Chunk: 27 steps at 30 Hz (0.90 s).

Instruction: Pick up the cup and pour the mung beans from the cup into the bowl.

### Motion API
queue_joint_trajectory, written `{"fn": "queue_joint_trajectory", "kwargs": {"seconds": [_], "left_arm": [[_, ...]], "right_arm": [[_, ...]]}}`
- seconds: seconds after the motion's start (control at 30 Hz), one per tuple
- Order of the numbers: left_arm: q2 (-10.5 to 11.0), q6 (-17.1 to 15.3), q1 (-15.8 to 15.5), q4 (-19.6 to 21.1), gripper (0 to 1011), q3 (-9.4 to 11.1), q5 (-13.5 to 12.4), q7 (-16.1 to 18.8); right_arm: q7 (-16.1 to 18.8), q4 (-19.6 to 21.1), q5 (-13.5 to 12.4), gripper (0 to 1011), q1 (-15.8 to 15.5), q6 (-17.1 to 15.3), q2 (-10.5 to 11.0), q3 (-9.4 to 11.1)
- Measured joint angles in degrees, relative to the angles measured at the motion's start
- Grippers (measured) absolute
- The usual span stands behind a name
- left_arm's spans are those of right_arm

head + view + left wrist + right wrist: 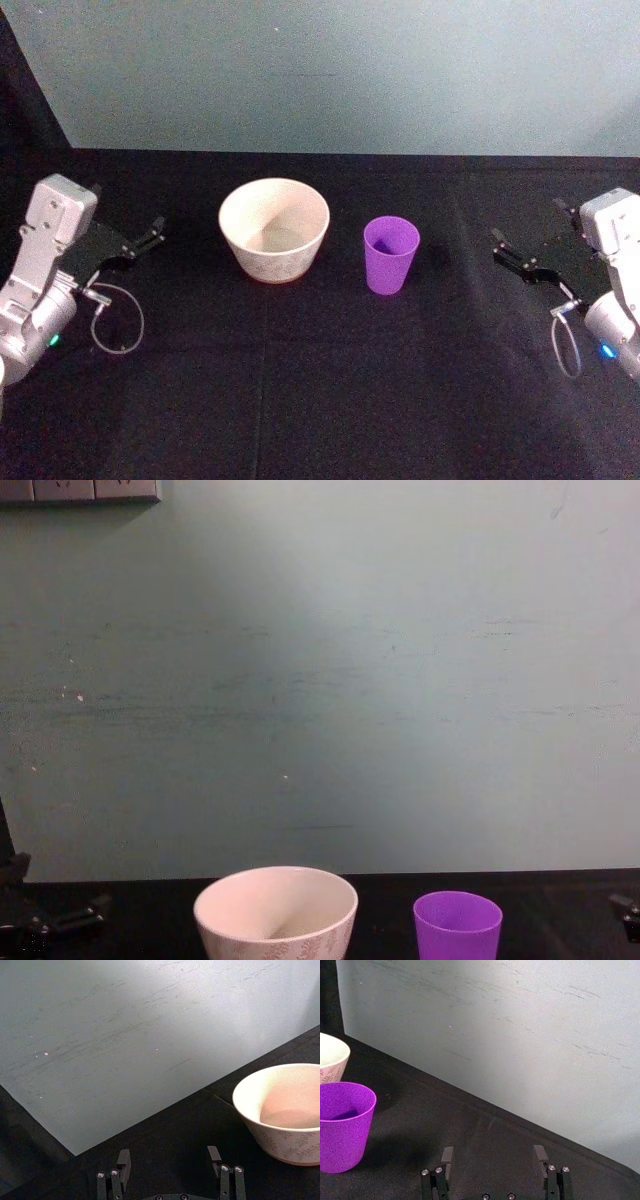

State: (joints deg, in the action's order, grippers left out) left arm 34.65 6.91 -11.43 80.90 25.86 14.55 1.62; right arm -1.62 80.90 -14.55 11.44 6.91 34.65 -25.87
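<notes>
Purple plastic cup (390, 255) is noted upright on the black table (300, 400), just right of the bowl (270, 262), so it is reached soonest by the right gripper (528, 228), spread and empty (left gripper (128, 210), likewise spread, is parked beyond the bowl).

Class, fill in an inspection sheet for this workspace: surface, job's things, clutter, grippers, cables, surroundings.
Surface: black cloth, flat.
Job's things: cup upright, right of the bowl and apart from it; bowl looks empty; cup's contents cannot be told.
Clutter: nothing seen.
Grippers: left gripper at the left side, right gripper at the right side; both with jaws open, holding nothing.
Cables: left loop and right loop, one at each wrist.
Surroundings: pale blue-green wall; sockets high on it.
</notes>
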Motion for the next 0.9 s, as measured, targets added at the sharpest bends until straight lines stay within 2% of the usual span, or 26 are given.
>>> {"fn": "queue_joint_trajectory", "kwargs": {"seconds": [0.9], "left_arm": [[0.00, 0.00, 0.00, 0.00, 1000, 0.00, 0.00, 0.00]], "right_arm": [[-0.01, -0.01, 0.00, 1000, 0.00, 0.00, 0.00, 0.00]]}}
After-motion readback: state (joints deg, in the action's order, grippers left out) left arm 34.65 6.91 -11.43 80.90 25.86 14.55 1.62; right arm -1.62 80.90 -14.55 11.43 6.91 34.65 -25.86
